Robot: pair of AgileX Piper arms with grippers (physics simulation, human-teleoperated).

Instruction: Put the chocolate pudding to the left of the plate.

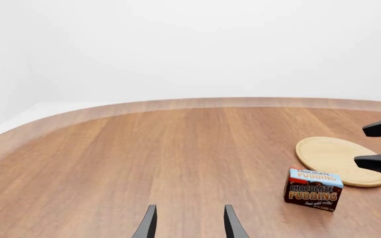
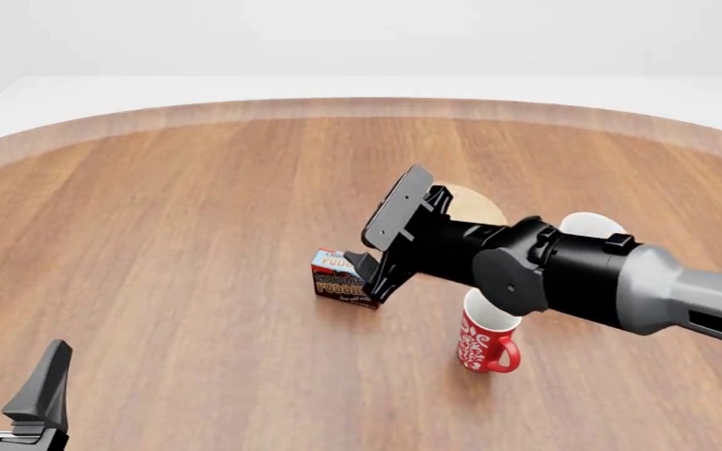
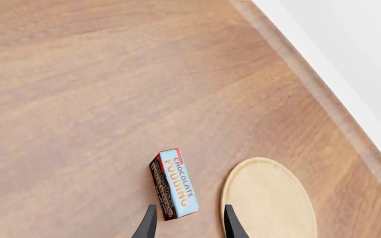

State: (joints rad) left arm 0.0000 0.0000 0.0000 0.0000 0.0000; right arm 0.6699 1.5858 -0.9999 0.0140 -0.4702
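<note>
The chocolate pudding (image 2: 338,279) is a small brown carton with a light blue top band, standing on the table in front of and to the left of the plate (image 2: 478,203). The plate is a flat tan wooden disc, mostly hidden behind my right arm in the front view. My right gripper (image 2: 371,274) is open and hovers right over the pudding (image 3: 174,183). Its fingertips (image 3: 149,224) straddle the carton's near end without gripping it, beside the plate (image 3: 270,203). My left gripper (image 2: 5,378) is open and empty at the near left. The left wrist view shows the pudding (image 1: 313,189) and the plate (image 1: 341,159).
A red mug with white pattern (image 2: 488,341) stands just below my right arm, right of the pudding. A white mug (image 2: 587,225) peeks out behind the arm, right of the plate. The round wooden table's raised rim (image 2: 336,108) curves along the back.
</note>
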